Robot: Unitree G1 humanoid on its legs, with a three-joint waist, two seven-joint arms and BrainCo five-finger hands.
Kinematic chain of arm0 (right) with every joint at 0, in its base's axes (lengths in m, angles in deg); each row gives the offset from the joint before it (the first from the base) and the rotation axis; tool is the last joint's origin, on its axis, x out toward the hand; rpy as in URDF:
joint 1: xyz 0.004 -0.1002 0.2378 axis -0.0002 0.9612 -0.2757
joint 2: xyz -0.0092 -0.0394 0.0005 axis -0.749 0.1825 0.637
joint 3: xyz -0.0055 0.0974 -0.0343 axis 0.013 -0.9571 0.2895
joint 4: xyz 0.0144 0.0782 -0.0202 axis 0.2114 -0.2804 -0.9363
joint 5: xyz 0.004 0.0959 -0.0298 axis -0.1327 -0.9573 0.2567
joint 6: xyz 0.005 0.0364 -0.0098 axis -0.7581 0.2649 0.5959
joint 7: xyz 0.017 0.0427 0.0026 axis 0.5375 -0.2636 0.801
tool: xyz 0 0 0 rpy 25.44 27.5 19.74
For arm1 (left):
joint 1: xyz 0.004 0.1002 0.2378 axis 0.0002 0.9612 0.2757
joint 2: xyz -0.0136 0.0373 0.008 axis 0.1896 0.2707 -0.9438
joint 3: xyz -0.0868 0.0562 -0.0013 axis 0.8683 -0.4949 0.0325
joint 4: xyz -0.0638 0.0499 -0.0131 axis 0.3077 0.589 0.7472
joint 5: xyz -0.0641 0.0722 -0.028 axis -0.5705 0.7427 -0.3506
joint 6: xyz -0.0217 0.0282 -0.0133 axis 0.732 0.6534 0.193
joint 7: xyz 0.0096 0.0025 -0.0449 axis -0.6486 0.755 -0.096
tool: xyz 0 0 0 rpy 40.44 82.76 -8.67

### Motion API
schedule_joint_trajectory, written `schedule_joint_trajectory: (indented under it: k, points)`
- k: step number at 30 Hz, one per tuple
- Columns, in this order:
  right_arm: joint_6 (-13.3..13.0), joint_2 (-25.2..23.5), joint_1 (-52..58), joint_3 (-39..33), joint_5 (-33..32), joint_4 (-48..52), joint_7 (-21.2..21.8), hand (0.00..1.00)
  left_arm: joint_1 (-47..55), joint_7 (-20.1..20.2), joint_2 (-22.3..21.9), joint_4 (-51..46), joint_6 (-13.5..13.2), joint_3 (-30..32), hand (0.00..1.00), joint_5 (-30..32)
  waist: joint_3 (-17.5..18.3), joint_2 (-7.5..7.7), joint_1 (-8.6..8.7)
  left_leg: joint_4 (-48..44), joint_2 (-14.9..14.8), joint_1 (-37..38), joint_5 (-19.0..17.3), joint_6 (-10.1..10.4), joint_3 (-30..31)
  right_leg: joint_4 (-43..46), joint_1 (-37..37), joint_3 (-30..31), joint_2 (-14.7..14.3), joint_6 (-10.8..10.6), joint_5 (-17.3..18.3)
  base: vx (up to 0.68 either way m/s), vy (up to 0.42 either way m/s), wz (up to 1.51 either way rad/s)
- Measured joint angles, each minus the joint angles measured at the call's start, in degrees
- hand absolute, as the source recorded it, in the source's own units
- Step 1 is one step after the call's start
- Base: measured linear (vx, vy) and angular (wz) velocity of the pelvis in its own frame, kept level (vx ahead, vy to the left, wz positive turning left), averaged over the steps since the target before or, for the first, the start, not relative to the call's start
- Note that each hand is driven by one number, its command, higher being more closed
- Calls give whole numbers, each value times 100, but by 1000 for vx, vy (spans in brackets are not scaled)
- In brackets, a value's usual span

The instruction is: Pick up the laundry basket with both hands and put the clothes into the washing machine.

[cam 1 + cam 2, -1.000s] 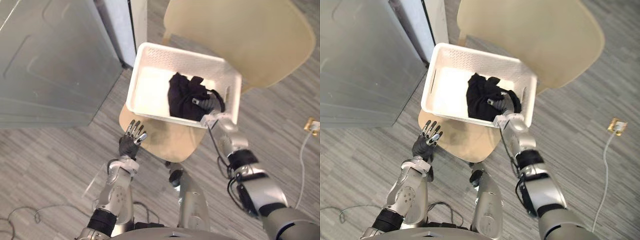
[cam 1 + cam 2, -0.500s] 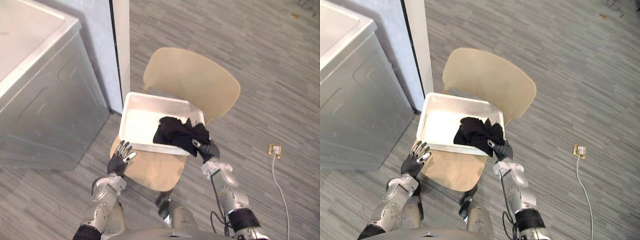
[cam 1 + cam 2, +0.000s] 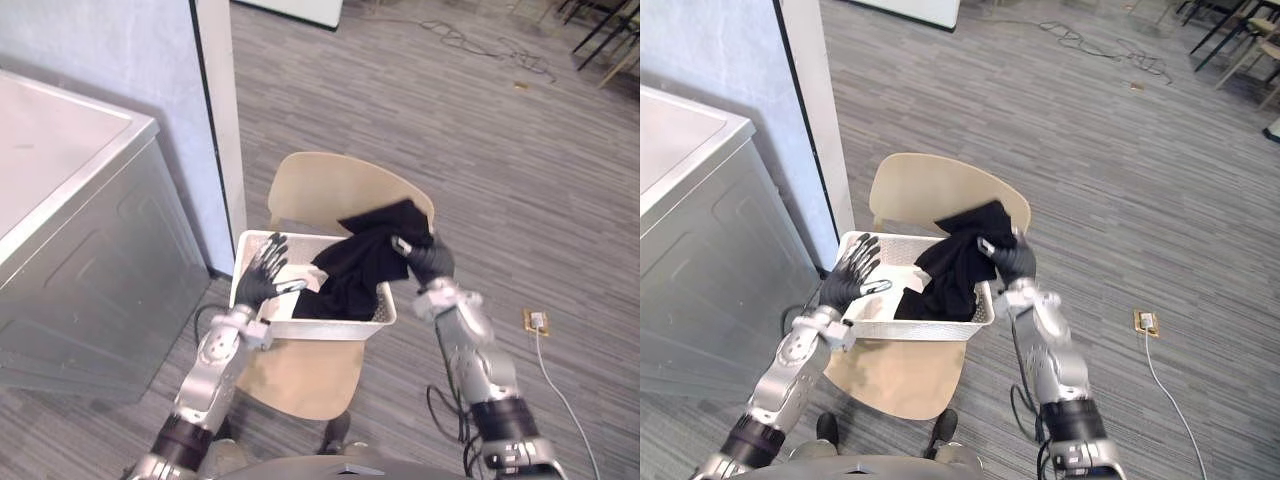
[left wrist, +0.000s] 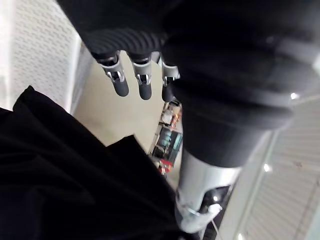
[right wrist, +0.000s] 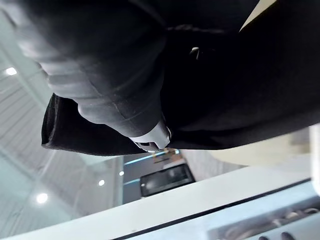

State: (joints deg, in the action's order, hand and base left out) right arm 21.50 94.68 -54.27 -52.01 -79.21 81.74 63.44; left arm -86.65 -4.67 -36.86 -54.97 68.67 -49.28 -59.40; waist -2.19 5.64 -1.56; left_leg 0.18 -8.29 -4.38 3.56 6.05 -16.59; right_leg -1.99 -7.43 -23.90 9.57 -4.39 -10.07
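Observation:
A white laundry basket (image 3: 330, 327) stands on a beige chair (image 3: 335, 190). Black clothes (image 3: 362, 268) hang half out of it, raised above its right end. My right hand (image 3: 427, 260) is shut on the top of the black clothes (image 5: 240, 85), level with the chair's back. My left hand (image 3: 262, 278) hovers over the basket's left rim with its fingers (image 4: 120, 82) straight and spread, holding nothing. The left wrist view has the black clothes (image 4: 75, 175) just past those fingers, beside the basket's perforated wall (image 4: 40, 45).
A grey washing machine (image 3: 70, 230) stands at the left, close to the chair, with a white wall pillar (image 3: 215, 110) behind it. A floor socket (image 3: 537, 321) with a white cable lies at the right. Dark cables and chair legs (image 3: 600, 30) are far back.
The camera has risen and pulled back. My right hand has lifted the black clothes up out of the basket. My left hand has moved from the chair seat's front to the basket's left rim.

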Motion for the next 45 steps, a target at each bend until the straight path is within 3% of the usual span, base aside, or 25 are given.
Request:
schedule_joint_trajectory:
  k: [4,10,18,23,27,29,30,33,37,38,45]
  points:
    - [-39,760,-1110,345,-395,32,-4,100,-892,-22,114,826,-35,-485,0,481,41,-10,122,21,46,254,-23,-22,-176,-209,178,212,-11,-4,-171,-19,23,-24]
    - [-202,1347,-1840,783,-820,114,0,100,-1536,-21,143,1755,93,-678,0,916,82,-2,241,117,86,504,-23,-17,-388,-261,245,467,-20,-7,-238,-24,14,-23]
    - [-205,1371,-1923,1252,-1221,644,8,100,-2515,-321,-130,3149,361,-710,0,1273,197,27,365,306,134,663,49,-3,-390,-261,285,511,-18,-36,-219,-1,0,-2]
    - [-200,1148,-2064,1679,-1321,784,-3,100,-3140,-866,-524,4443,682,-410,0,1525,217,57,486,313,146,666,48,-2,-391,-261,277,524,-13,-16,-240,0,0,0]
    - [-199,926,-2118,1794,-1331,786,-9,100,-3410,-1070,-709,4900,830,-252,0,1446,217,57,504,313,148,667,45,0,-392,-261,271,537,-16,-16,-240,0,0,0]
    - [-199,857,-2118,1792,-1331,796,-17,100,-3460,-1043,-710,4919,857,-262,0,1090,217,57,507,313,149,668,42,2,-391,-262,272,540,-16,-16,-239,0,0,0]
    - [-199,794,-2118,1792,-1331,800,-21,100,-3486,-980,-703,4869,875,-314,100,685,217,57,507,311,150,668,40,3,-391,-262,272,543,-16,-16,-239,0,0,0]
    - [-200,686,-2110,1768,-1328,811,-41,100,-3496,-904,-628,4186,895,-553,100,-702,217,56,489,308,150,667,37,0,-389,-262,273,542,-12,-18,-238,0,0,0]
    - [-237,535,-1795,1500,-1311,1036,-45,100,-3488,-931,-562,3607,809,-598,100,-1213,217,56,476,306,152,667,31,-3,-386,-262,276,541,-9,-31,-227,0,0,0]
    - [-246,535,-1694,1458,-1297,1053,-45,0,-3485,-957,-529,3510,784,-597,100,-1317,217,56,482,305,156,668,29,-6,-386,-261,276,542,-5,-35,-224,0,0,0]
    - [-254,532,-1073,1106,-768,976,-311,0,-3028,-1174,-359,2734,546,-475,100,-1402,216,54,506,310,170,691,7,2,-425,-262,255,603,-1,-40,-225,2,-1,-4]
